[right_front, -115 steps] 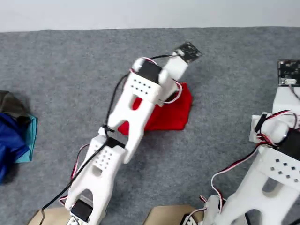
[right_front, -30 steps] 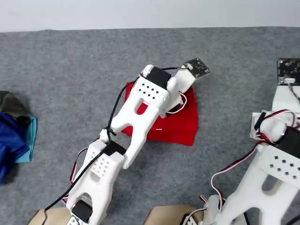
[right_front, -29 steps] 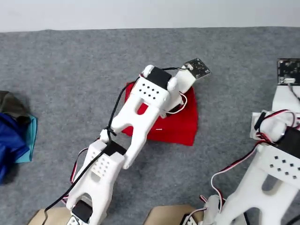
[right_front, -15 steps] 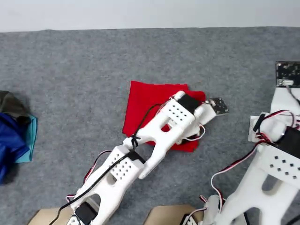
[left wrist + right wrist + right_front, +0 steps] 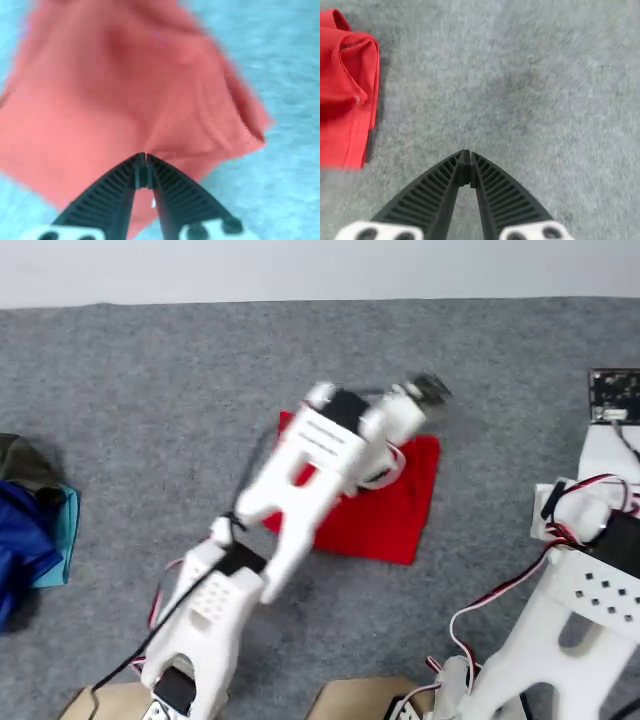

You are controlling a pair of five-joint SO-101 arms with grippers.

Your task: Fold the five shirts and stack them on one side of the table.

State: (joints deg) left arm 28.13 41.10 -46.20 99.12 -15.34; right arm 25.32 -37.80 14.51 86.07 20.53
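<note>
Hovering over the folded red cloth shirt (image 5: 390,510), the left jaws were closed and empty, probably for smoothing it; the right jaws, closed too, hung clear above the grey carpeted table (image 5: 150,390).

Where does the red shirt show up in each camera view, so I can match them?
High view: the red shirt lies mid-table, partly under the left arm.
Left wrist view: the shirt spreads just beyond the shut left gripper.
Right wrist view: its folded edge lies off to one side, apart from the shut right gripper.
Shared landmark: the grey table cover around the shirt.
</note>
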